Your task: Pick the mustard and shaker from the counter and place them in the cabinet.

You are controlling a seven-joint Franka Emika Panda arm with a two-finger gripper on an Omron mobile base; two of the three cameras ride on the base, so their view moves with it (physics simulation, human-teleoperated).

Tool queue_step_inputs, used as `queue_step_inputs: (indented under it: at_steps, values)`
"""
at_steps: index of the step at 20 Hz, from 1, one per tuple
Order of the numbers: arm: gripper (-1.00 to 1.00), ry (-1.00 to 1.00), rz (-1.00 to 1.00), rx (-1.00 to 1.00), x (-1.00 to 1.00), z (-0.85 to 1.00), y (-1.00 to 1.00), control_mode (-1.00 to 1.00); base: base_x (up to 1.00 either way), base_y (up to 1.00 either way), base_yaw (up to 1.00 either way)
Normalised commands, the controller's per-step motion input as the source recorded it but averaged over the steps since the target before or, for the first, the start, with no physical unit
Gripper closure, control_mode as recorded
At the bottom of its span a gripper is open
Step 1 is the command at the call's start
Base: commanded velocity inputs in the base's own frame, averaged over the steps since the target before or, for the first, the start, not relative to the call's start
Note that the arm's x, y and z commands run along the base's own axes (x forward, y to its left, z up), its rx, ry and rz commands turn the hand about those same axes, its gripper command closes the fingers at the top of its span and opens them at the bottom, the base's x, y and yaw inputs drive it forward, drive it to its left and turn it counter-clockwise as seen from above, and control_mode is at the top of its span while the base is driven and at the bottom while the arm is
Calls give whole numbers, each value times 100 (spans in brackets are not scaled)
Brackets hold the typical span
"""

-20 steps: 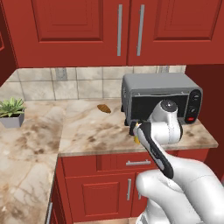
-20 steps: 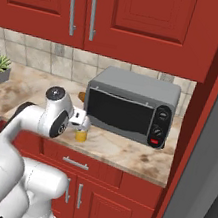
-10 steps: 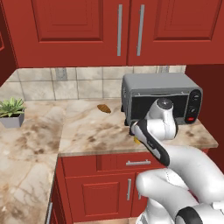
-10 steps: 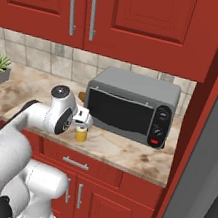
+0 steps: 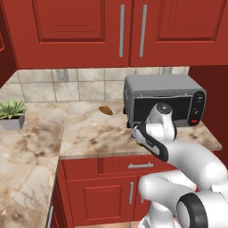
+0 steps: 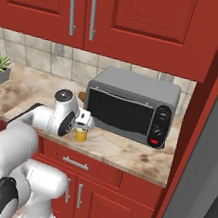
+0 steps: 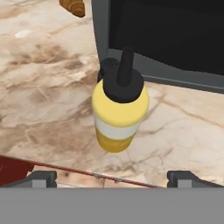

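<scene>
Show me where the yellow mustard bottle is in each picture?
Left base view: a yellow sliver of the mustard peeks out beside the white arm, right of centre.
Right base view: the mustard stands left of centre, under the robot's hand.
Hand view: the mustard stands in the middle, dark cap up.
Shared landmark: the grey toaster oven right behind it.

The mustard (image 7: 119, 109) is stood upright on the counter (image 5: 89, 133), near its front edge, just before the toaster oven (image 6: 132, 105). A potted plant (image 5: 11, 113) is set far left.
</scene>
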Motion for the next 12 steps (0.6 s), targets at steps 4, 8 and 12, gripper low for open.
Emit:
queue_step_inputs:
  at_steps: [4, 8, 12]
  values:
    - [-100, 0, 0, 0, 27, -15, 0, -100, 0, 0, 0]
    - [-100, 0, 0, 0, 26, -13, 0, -100, 0, 0, 0]
    - [-100, 0, 0, 0, 29, -12, 0, -100, 0, 0, 0]
